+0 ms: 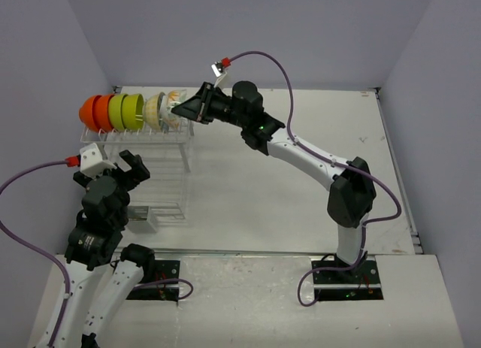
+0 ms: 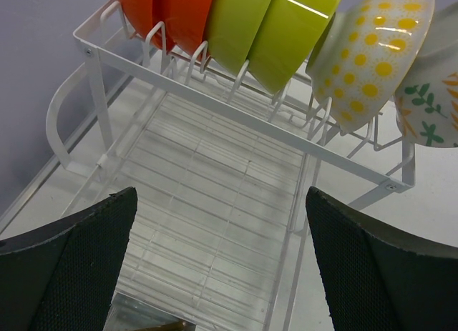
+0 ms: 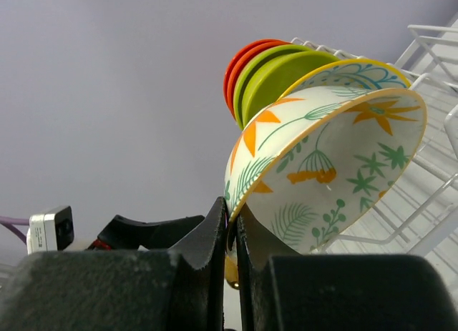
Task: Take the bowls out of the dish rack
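**At the rack's far rail: right jaws clamped on the leaf-print bowl**

Along the far, raised rail of the dish rack I see the bowls standing on edge in one row. Two orange bowls sit at the left end, two lime-green bowls come next, and then the dotted bowl, cream with yellow spots. The leaf-print bowl is last, at the right end.

The right arm reaches across the white surface from the right. Its jaws are together on the rim of the leaf-print bowl, which is tilted and lies close against the dotted bowl. I cannot tell whether the bowl rests on the prongs.

The left arm hangs over the rack's near left side. Its jaws stand wide apart and hold nothing. In the left wrist view both fingers frame the rack's clear ribbed floor, well apart from the bowls.
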You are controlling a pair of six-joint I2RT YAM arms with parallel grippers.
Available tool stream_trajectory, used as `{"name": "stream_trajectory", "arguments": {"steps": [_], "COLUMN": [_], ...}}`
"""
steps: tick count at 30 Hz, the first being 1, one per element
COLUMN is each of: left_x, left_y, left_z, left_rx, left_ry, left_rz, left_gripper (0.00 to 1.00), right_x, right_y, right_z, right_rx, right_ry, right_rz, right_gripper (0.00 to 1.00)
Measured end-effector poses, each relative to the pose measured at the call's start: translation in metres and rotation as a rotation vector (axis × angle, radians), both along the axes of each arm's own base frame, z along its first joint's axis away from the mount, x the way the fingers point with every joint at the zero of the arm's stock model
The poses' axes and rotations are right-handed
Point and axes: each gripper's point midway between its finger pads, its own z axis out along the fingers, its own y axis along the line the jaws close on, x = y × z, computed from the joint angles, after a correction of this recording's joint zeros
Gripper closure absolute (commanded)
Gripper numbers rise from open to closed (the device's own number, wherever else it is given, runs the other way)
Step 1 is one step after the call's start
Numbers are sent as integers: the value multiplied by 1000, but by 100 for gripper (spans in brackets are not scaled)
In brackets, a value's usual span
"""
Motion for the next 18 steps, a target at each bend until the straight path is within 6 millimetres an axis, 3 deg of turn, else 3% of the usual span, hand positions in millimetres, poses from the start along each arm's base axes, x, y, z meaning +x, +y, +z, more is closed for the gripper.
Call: {"name": "stream_trajectory", "arguments": {"steps": [5, 8, 11, 14, 18], "left_x": [6, 10, 11, 11, 11], "left_y": [-1, -3, -3, -3, -3], "left_z": [-6, -11, -13, -13, -13], "left_rx": [9, 16, 19, 19, 19], "left_ry": [31, 55, 65, 66, 66], "left_rz": [1, 0, 0, 0, 0], "left_gripper": [0, 0, 0, 0, 0], "right_x": [2, 17, 47, 93, 159], "right_y": [-24, -64, -111, -159, -209], "right_z": [16, 30, 34, 13, -53], "right_rx": [-46, -88, -147, -288, -614], "right_ry": [-73, -117, -145, -135, -76], "right_rz": [-33, -103, -210, -378, -603], "right_gripper": [100, 100, 100, 100, 100]}}
